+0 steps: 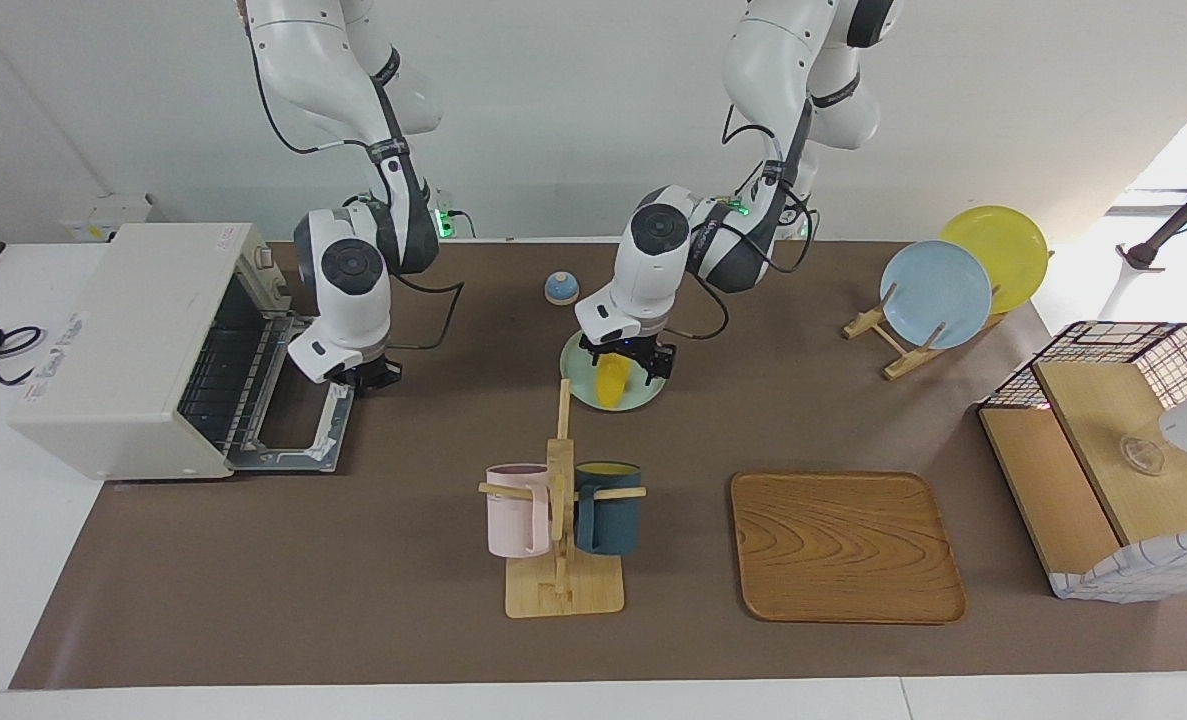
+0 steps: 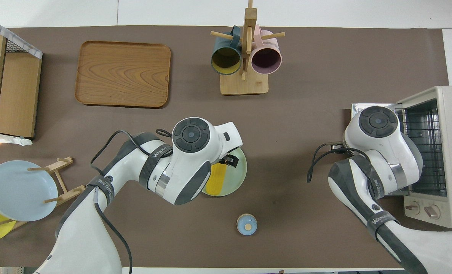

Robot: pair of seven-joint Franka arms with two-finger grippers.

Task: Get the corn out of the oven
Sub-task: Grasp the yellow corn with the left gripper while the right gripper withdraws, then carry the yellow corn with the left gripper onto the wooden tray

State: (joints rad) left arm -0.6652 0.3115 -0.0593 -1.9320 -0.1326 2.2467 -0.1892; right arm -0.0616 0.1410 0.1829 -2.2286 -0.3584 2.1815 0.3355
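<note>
The yellow corn [image 1: 609, 385] lies on a pale green plate [image 1: 578, 386] in the middle of the table, outside the oven; in the overhead view the corn [image 2: 215, 182] is half covered by the left arm. My left gripper [image 1: 625, 360] is low over the corn, open, a finger on each side. The cream oven [image 1: 123, 340] stands at the right arm's end, its door [image 1: 293, 420] dropped flat and its rack bare. My right gripper [image 1: 365, 375] is shut, holding nothing, over the door's handle edge. In the overhead view the arm hides it.
A small blue bell [image 1: 561, 288] sits nearer the robots than the plate. A mug rack [image 1: 561, 520] and a wooden tray [image 1: 846, 545] lie farther out. A plate stand [image 1: 938, 292] and a wire-sided wooden shelf [image 1: 1103, 470] stand at the left arm's end.
</note>
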